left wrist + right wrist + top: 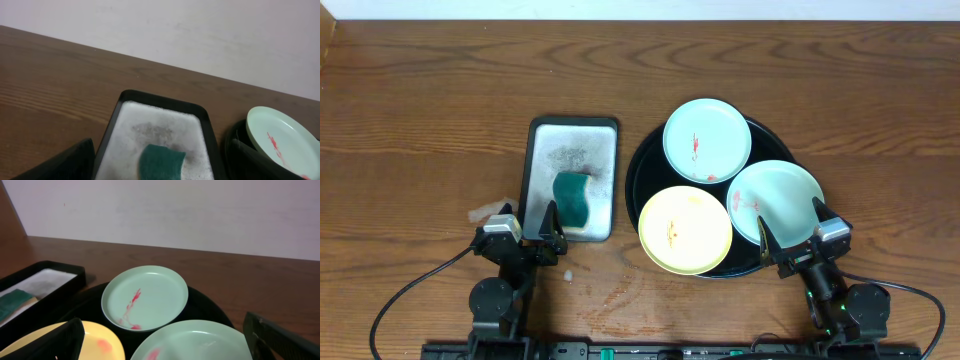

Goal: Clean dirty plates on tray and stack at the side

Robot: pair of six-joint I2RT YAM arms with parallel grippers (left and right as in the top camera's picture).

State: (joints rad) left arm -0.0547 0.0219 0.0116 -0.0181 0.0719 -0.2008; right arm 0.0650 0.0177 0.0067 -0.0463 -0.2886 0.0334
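- The left gripper point(538, 228) and the right gripper point(792, 232) are hanging wide open and empty over the silver tray's near end and the right green plate.
- The yellow plate point(685, 230) is lying nearest on the black tray point(642, 172).
- The right green plate point(775, 202) and the far green plate point(707, 141) are lying beyond it on the tray, showing red smears.

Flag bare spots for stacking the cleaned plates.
Bare table: wide patch left of the silver tray, the far strip behind both trays, and right of the black tray. Crowded: two mint plates and yellow plate fill the black tray; the gap between trays is narrow.
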